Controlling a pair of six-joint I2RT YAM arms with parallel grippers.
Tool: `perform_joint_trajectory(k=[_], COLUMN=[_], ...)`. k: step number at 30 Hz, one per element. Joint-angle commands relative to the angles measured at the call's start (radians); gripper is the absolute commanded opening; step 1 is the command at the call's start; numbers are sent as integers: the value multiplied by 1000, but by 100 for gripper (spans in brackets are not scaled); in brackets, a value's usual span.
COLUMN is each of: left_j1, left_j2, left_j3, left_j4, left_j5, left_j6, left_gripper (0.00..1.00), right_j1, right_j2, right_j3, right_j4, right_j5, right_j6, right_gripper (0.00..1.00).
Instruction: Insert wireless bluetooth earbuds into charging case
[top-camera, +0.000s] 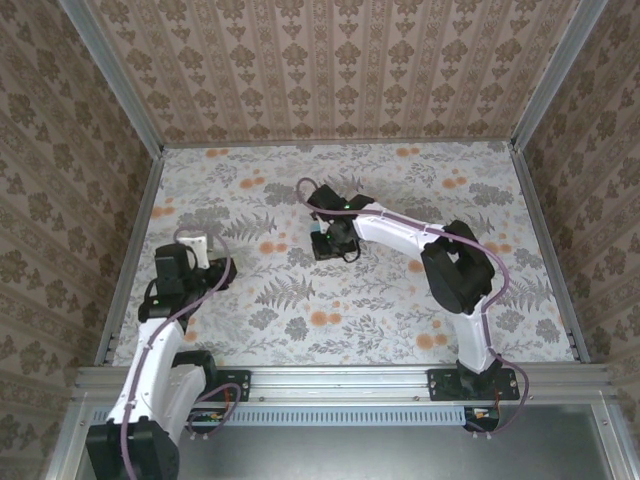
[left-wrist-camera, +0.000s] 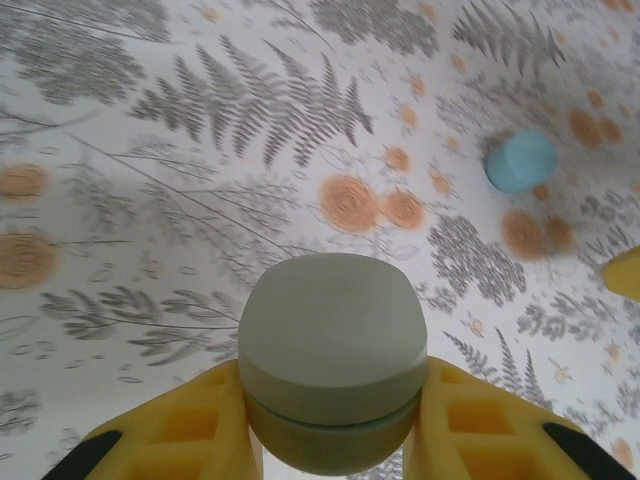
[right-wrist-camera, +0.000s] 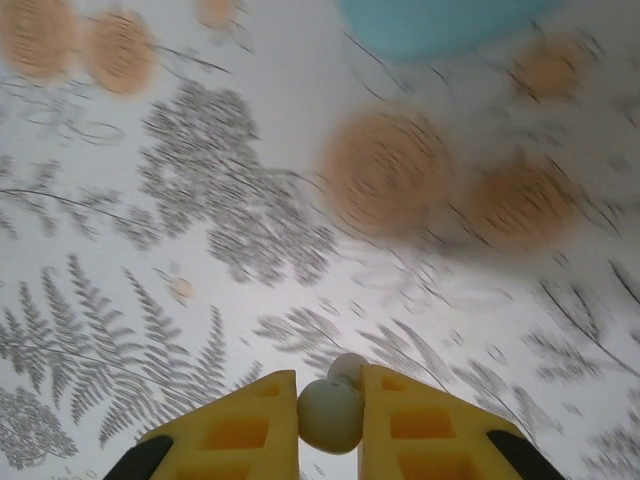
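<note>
My left gripper (left-wrist-camera: 333, 400) is shut on the charging case (left-wrist-camera: 330, 340), a pale oval shell with its lid closed, held by its two sides above the table. In the top view the left gripper (top-camera: 222, 272) hangs at the table's left. My right gripper (right-wrist-camera: 330, 405) is shut on one of the earbuds (right-wrist-camera: 328, 415), a small pale rounded piece with a white tip poking out past the fingers. In the top view the right gripper (top-camera: 335, 250) hovers near the table's middle. A second small light-blue rounded piece (left-wrist-camera: 520, 160) lies on the table, blurred at the top of the right wrist view (right-wrist-camera: 440, 20).
The table (top-camera: 400, 300) is covered in a fern and orange-flower print. Patterned walls close it in at the back and both sides. A yellow finger (left-wrist-camera: 625, 272) of the other gripper shows at the right edge of the left wrist view.
</note>
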Motion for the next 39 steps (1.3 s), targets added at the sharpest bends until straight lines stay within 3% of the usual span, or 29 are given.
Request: perform_joint_trajectory(k=[1,7,13,22,28,39], left_j1=[-83,-264,-342,-350,-348,-348], left_j2=[42,178,259,278,271,263], left_j3=[48,96,116,110,104,109], left_j4=[52,100,139,138,131,119], left_j5=[-20,-80,-84,-69,-74,-80], left_j6=[-9,2,2,5,13,23], left_gripper=[0,0,0,0,0,0], right_j1=[-10,-13,-12,-11,-10,4], right_j2=[-58,-11,26,186,144,59], right_j3=[-60,-77,-38,149,167,202], right_j4=[-51,-135,-200,-419,-402,-351], right_j5=[-12,-32,-3,38,83,97], right_j6=[74,45,5,-95,-88,-38], right_gripper=[17,17,20,31,40,44])
